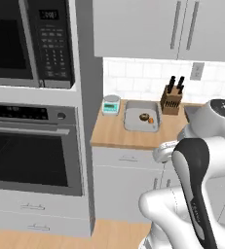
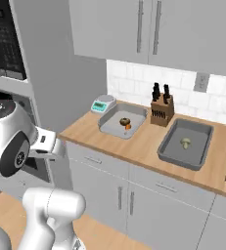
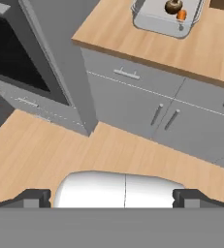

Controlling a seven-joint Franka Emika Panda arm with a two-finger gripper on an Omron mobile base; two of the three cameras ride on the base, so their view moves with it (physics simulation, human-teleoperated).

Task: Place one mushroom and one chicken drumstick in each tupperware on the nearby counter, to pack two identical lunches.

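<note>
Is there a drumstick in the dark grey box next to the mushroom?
No, the darker tupperware holds just one mushroom, nothing orange beside it.

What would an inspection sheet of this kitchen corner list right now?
Surface: wooden counter over pale grey cabinet fronts.
Job's things: light grey tupperware holds a brown mushroom and an orange drumstick; darker tupperware holds one pale mushroom, no drumstick seen in it.
Clutter: knife block; small scale.
Grippers: gripper open, holding nothing, above the wooden floor in the hand view.
Cables: nothing seen.
Surroundings: wall oven, microwave, upper cabinets, tiled backsplash, wall outlet.
</note>
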